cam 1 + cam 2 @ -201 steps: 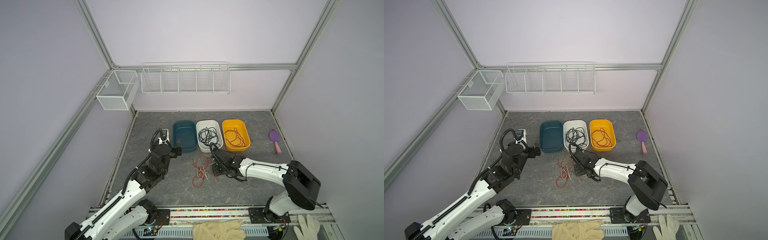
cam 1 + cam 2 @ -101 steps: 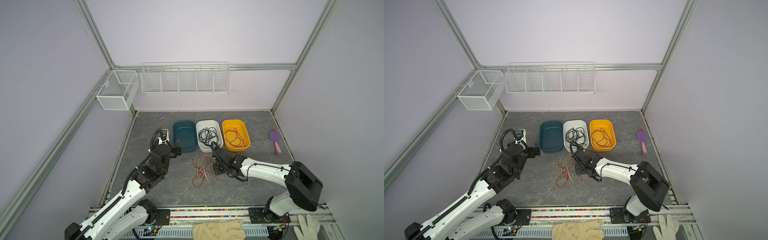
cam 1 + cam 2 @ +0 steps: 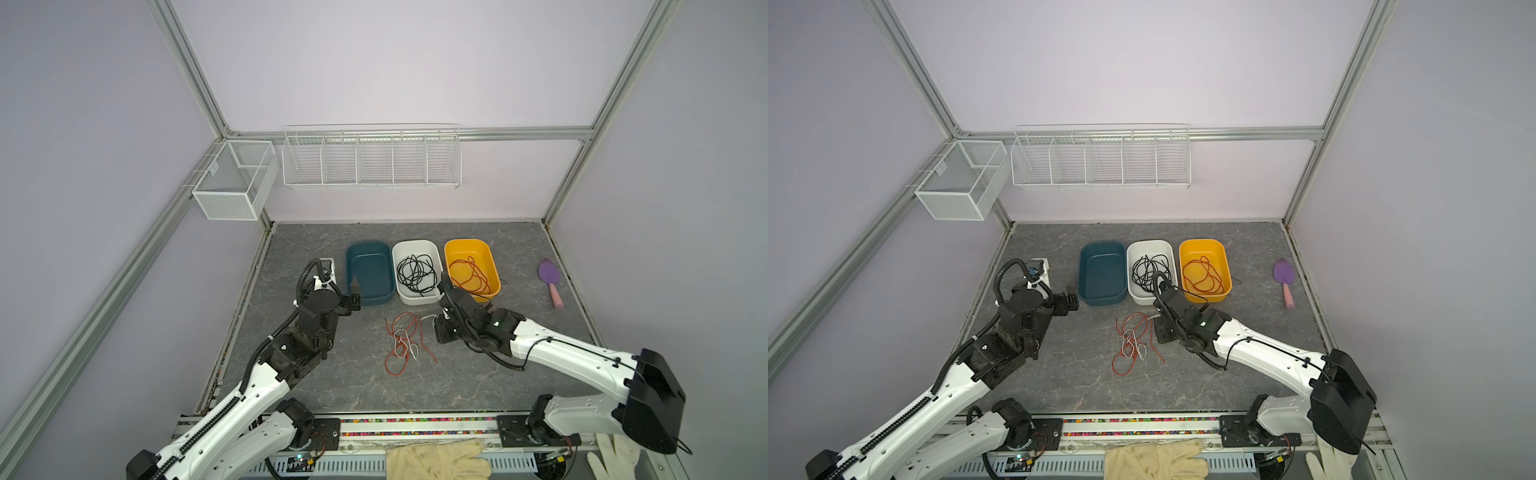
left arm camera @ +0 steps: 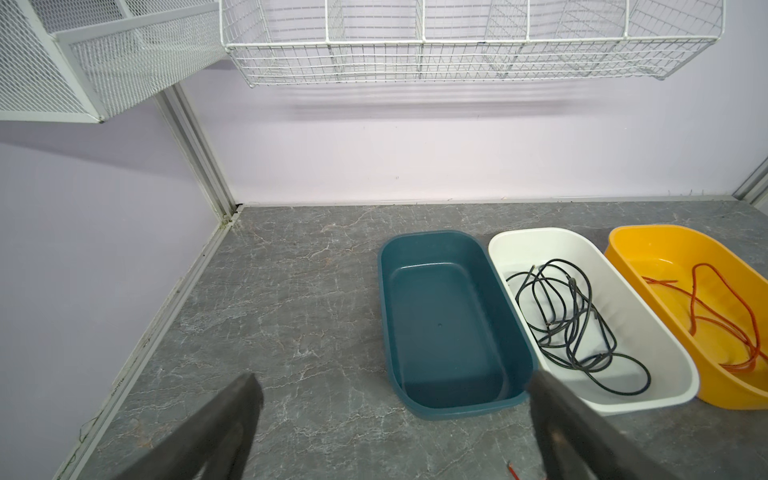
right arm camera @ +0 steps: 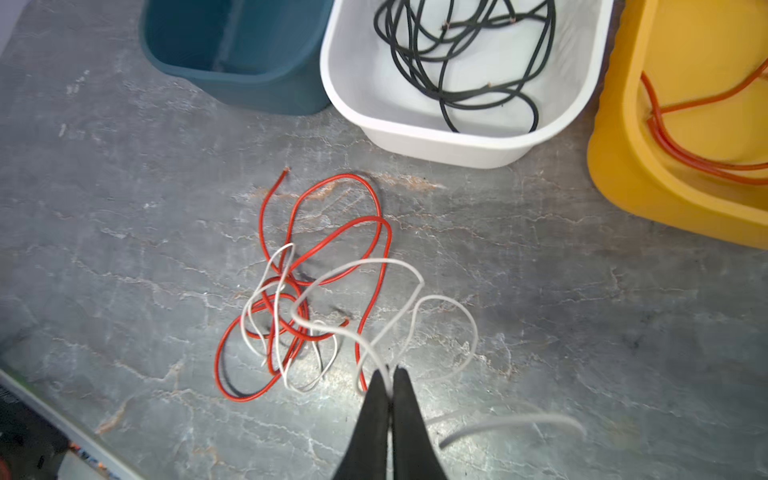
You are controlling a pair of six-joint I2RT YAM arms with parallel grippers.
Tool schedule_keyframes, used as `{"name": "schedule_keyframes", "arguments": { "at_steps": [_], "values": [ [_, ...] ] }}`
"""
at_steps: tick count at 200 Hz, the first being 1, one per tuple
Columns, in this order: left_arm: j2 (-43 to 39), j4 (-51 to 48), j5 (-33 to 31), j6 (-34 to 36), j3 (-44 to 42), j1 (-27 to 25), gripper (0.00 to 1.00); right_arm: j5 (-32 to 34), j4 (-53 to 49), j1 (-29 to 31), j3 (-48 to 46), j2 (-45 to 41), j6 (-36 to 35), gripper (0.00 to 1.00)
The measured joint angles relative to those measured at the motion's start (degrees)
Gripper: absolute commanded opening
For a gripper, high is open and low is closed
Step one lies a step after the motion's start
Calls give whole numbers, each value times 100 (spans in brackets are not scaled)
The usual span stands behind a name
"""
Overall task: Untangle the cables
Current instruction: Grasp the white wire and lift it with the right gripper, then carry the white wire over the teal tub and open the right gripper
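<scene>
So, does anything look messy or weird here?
Yes. A red cable and a white cable lie knotted together on the table, in front of the white tub. The right pincer pinches the white one.

Grey marbled tabletop (image 3: 332, 386): teal tub (image 3: 350, 270), white tub (image 3: 415, 242), yellow tub (image 3: 467, 242), tangled red-white cables (image 3: 402, 341), purple brush (image 3: 548, 272)

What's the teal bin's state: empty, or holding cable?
Empty: the teal bin shows only its bare floor in the left wrist view and both top views.
</scene>
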Motion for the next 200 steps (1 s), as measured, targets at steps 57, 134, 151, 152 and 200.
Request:
{"name": "schedule_keyframes", "arguments": {
  "at_steps": [57,134,151,152,200],
  "values": [
    [-297,-11,-586,17,42,70,100,-286,-428,0,1113,-105,-264,6],
    [-684,125,-1123,-2,42,146,100,-1025,-684,-7,3359,1838,-627,6],
    [-691,125,-1147,-7,42,151,100,-1169,-719,-28,3895,2371,-669,6],
    [-691,125,-1147,-7,42,151,100,-1180,-717,-28,3939,2417,-673,6],
    [-688,118,-1163,-24,42,151,99,-1565,-846,-170,5405,3899,-756,7]
  ]
}}
